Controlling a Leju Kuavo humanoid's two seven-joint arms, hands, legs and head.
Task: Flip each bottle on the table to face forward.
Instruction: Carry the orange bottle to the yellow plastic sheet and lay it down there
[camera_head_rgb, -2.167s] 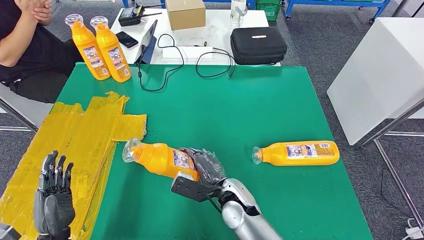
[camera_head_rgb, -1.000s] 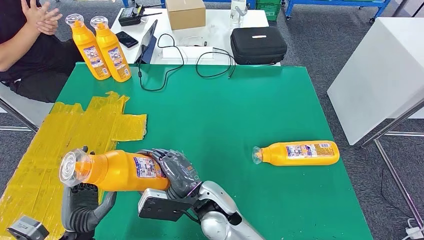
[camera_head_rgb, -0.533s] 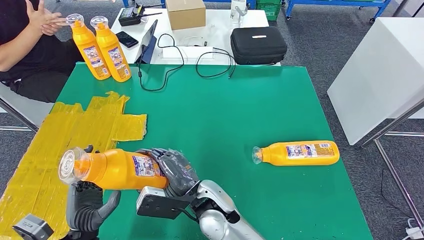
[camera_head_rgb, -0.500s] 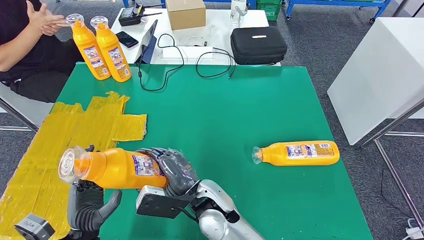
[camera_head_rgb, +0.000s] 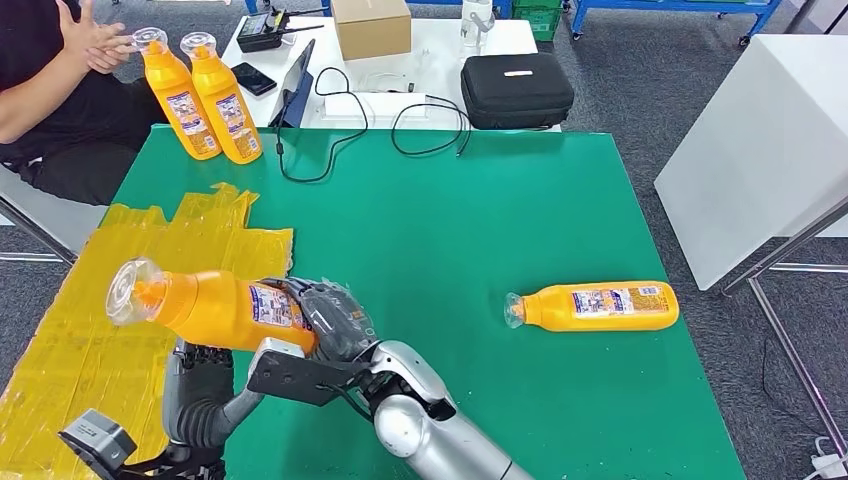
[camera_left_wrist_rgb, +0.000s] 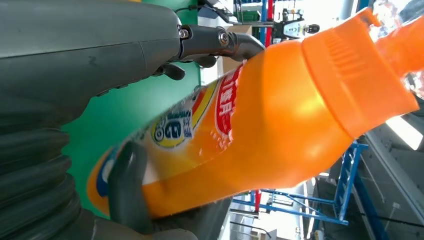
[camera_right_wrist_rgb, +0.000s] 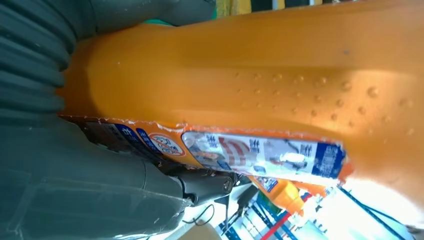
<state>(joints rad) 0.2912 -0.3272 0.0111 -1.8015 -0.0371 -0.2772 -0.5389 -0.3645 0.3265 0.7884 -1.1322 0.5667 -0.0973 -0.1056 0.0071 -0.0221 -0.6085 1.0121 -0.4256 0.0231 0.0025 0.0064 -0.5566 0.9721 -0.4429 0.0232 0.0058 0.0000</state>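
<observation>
An orange bottle (camera_head_rgb: 215, 310) with a clear cap hangs tilted above the table's front left, cap pointing left. My right hand (camera_head_rgb: 335, 320) grips its base end. My left hand (camera_head_rgb: 205, 385) sits under the bottle's middle. In the left wrist view the bottle (camera_left_wrist_rgb: 280, 115) lies between the thumb, which touches its label, and bent fingers (camera_left_wrist_rgb: 200, 42) that reach it. The right wrist view shows the bottle (camera_right_wrist_rgb: 250, 80) close up. A second orange bottle (camera_head_rgb: 600, 306) lies on its side on the green table (camera_head_rgb: 450, 220) at the right, cap pointing left.
Two more orange bottles (camera_head_rgb: 172, 85) (camera_head_rgb: 225, 95) stand upright at the far left corner beside a seated person (camera_head_rgb: 60, 80). Yellow tape (camera_head_rgb: 150, 270) covers the table's left side. Behind the table are a black case (camera_head_rgb: 517, 90), cables and a cardboard box (camera_head_rgb: 370, 25).
My right hand lifted the bottle off the table and carried it left. My left hand rose and moved right beneath it. The bottle now sits slightly higher and more tilted.
</observation>
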